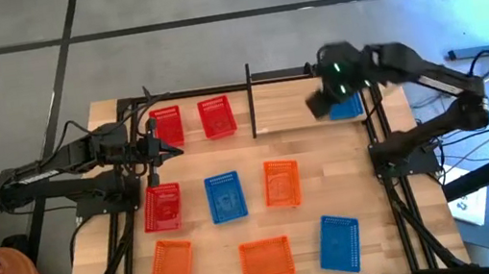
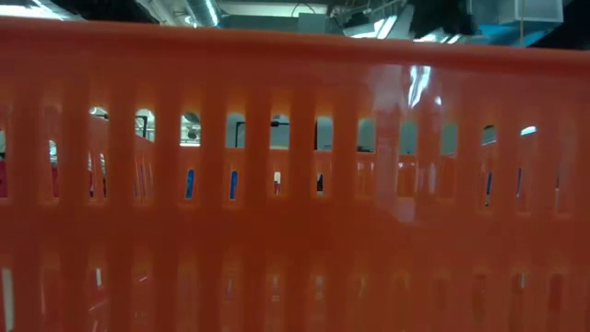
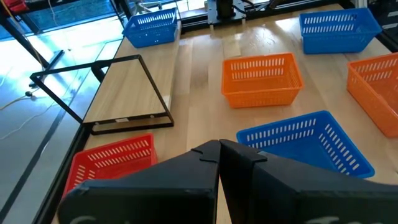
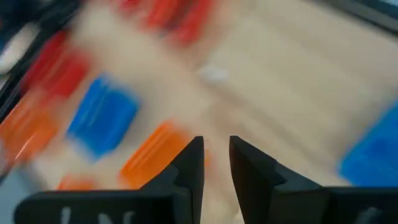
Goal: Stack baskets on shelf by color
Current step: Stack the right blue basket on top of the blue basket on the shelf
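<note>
The shelf (image 1: 289, 111) stands along the table's far side. Two red baskets (image 1: 165, 126) (image 1: 216, 117) rest on the table to its left and a blue basket (image 1: 349, 109) on its right end. On the table also lie a red basket (image 1: 163, 207), a blue basket (image 1: 224, 196), an orange basket (image 1: 280, 182), two more orange baskets (image 1: 170, 267) (image 1: 267, 258) and a blue basket (image 1: 340, 242). My right gripper (image 4: 216, 146) hangs open above the shelf, just left of the blue basket there (image 1: 320, 103), with nothing between its fingers. My left gripper (image 3: 219, 148) is shut and empty over the table's left side.
An orange basket's slotted wall (image 2: 295, 184) fills the low view and hides the table behind it. Black frame posts (image 1: 251, 102) rise from the shelf. Bare wood shows on the shelf's middle and between the baskets' rows.
</note>
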Tool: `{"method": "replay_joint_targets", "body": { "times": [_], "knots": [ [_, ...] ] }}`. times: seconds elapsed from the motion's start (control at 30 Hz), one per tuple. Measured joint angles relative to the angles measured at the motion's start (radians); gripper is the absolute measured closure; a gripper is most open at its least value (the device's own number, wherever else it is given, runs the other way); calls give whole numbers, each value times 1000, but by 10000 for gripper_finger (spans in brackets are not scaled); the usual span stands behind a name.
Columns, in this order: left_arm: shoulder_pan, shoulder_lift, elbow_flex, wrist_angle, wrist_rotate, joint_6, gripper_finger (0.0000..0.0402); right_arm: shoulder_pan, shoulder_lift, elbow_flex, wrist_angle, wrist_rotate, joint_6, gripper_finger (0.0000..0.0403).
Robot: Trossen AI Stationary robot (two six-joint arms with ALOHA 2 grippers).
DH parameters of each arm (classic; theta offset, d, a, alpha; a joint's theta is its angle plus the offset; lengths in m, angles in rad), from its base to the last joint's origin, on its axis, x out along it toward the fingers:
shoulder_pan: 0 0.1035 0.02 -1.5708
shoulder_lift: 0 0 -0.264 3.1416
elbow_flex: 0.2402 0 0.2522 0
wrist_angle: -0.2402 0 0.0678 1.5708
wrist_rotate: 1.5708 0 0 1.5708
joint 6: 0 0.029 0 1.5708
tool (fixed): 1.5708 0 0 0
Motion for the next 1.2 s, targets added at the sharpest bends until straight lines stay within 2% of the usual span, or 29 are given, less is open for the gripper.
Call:
{"method": "replay_joint_targets", "body": {
  "times": [0.13,0.27,0.47,0.63,0.87,1.07,1.2],
  "knots": [
    [0,0,0,0,0,0,401,244,-37,-9,-15,-71,-40,328],
    [0,0,0,0,4,3,401,474,-20,-11,-21,-129,-41,328],
    [0,0,0,3,19,74,401,700,66,-11,-17,-130,50,328],
    [0,0,0,9,11,71,401,770,154,-12,-37,-129,162,328],
    [0,0,0,9,11,71,401,791,307,-13,-69,-92,304,328],
    [0,0,0,8,11,75,401,790,428,-13,-81,-94,292,328],
    [0,0,0,8,11,76,401,790,445,-37,-130,-100,277,328]
  ]
}}
